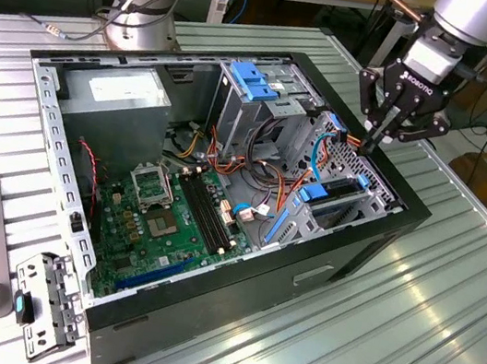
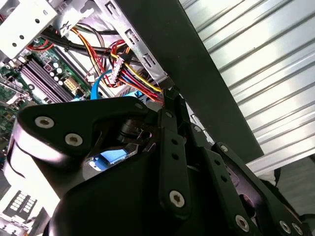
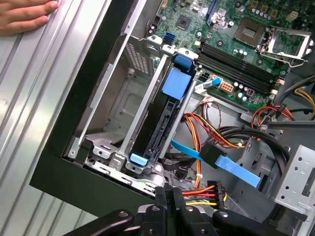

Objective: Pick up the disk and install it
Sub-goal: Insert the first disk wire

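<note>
The disk (image 1: pixel 337 189) stands on edge in the drive bay at the corner of the open computer case (image 1: pixel 233 302) towards the exterior view's right. Its blue carrier bracket (image 3: pixel 175 82) frames the dark drive body in the first wrist view. My gripper (image 1: pixel 367 145) hangs just above the case rim behind the bay, a little apart from the disk. The fingers (image 3: pixel 162 194) are closed on the bundle of coloured power wires (image 2: pixel 135 78).
A grey power-supply box (image 1: pixel 114 90), a drive cage with a blue latch (image 1: pixel 256 81) and the green motherboard (image 1: pixel 172 217) fill the case. A blue flat cable (image 3: pixel 224 163) lies loose beside the bay. A person's hand (image 3: pixel 24 14) rests on the ribbed table. A metal bracket (image 1: pixel 40 307) lies outside.
</note>
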Available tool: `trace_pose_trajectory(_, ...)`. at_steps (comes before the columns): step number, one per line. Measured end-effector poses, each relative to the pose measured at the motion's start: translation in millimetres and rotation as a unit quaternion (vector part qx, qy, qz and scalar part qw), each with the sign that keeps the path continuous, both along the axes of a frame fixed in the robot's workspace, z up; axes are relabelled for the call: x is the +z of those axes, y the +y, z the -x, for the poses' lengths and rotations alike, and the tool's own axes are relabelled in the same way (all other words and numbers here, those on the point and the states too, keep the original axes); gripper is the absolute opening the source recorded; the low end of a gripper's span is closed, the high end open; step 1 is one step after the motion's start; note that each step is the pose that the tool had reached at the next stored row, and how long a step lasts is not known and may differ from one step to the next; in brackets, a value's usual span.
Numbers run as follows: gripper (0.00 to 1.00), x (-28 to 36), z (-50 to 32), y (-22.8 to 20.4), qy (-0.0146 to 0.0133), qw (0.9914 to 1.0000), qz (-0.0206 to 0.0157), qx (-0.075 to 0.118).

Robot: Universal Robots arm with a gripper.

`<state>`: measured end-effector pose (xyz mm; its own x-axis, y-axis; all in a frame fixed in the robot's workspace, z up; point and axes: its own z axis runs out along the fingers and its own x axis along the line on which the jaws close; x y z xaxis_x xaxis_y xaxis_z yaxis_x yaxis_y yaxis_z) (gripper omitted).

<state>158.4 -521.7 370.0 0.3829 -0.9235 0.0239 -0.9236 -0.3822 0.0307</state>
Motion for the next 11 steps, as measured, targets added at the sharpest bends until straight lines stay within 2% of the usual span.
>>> trace_pose_trajectory(4,0.16,-0.4,0.1,0.0,0.0,0.99968,-0.0001,-0.025)
trace_pose_trajectory(11,0.16,-0.5,11.2,-1.0,0.0,0.99959,-0.0002,-0.029)
